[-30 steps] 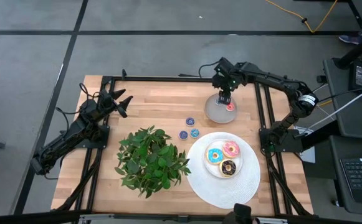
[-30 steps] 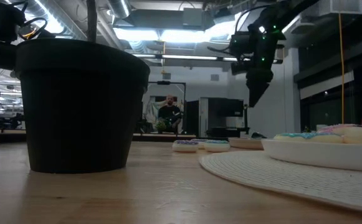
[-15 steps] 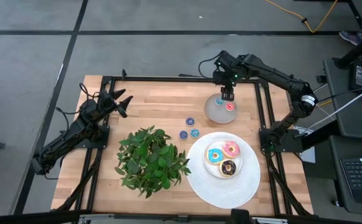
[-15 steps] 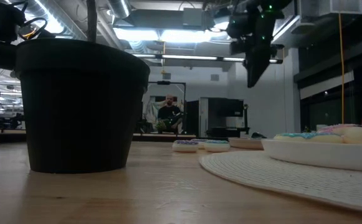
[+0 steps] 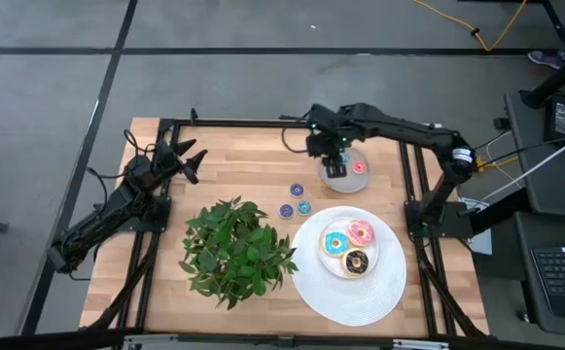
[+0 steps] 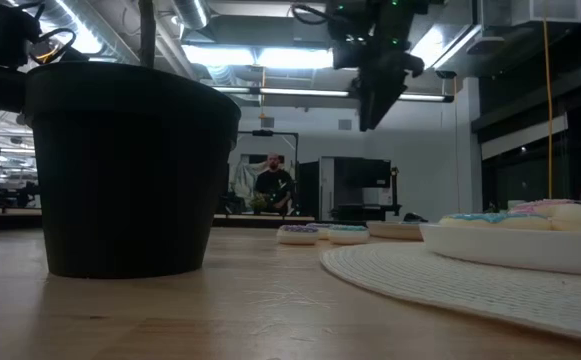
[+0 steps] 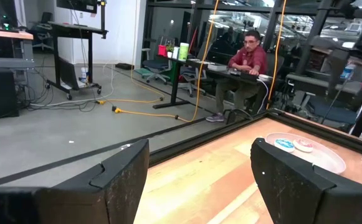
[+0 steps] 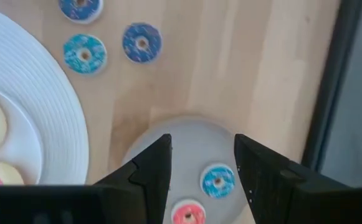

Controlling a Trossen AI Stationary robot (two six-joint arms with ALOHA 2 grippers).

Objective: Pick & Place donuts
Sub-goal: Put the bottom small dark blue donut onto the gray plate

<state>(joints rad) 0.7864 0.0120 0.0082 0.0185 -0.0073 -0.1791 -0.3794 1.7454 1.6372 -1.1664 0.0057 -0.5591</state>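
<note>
Three toy donuts, light blue [image 5: 336, 243], pink [image 5: 361, 232] and dark brown [image 5: 357, 261], lie on a white plate [image 5: 373, 255]. Three tiny rings [image 5: 298, 190] [image 5: 286, 210] [image 5: 303, 207] lie flat on the wood. A tiny blue ring [image 8: 218, 182] and a tiny red ring [image 5: 359, 167] lie in the round grey dish [image 5: 346, 181]. My right gripper [image 5: 333, 154] [image 8: 200, 146] hangs open, raised above the dish's left part, pointing down [image 6: 375, 95]. My left gripper [image 5: 191, 161] [image 7: 199, 168] waits open near the table's far left.
A leafy plant [image 5: 235, 248] in a dark pot [image 6: 130, 170] stands left of the plate. The plate sits on a round white mat [image 5: 340, 297]. Black frame rails [image 5: 410, 165] run along the table's edges. A person [image 7: 248, 59] sits in the room beyond the table.
My right gripper has risen from just over the grey dish and moved toward the table's left. A tiny blue ring now shows in the dish beside the red one, where the gripper stood a second ago.
</note>
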